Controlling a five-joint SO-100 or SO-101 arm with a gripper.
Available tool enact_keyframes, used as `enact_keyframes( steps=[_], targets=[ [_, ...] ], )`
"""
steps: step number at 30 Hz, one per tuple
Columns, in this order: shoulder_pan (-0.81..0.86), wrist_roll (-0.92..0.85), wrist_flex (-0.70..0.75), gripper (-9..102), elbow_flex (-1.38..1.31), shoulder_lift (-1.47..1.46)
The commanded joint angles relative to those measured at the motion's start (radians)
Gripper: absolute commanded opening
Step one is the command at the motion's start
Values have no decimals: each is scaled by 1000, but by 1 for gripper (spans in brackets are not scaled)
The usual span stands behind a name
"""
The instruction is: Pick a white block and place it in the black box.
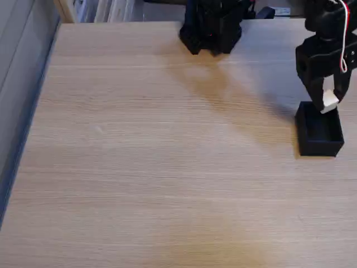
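— Where did we find the white block [329, 101]?

— In the fixed view, we saw it pinched in the black gripper [328, 104], whose fingers were closed around it, right over the far rim of the black box [319, 131].

— And the box itself?

— It sat on the wooden table [167, 167] near the right edge of the view. The arm's base [212, 28] stood at the far edge, well apart from the box.

The tool [329, 102] grips the white block [329, 101] just above the black box [319, 135].
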Motion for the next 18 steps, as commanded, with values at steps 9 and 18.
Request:
enact_keyframes(
  steps=[9, 18],
  targets=[
    [5, -37, 26, 17, -14, 64],
    [117, -35, 35, 0, 170, 279]
  ],
)
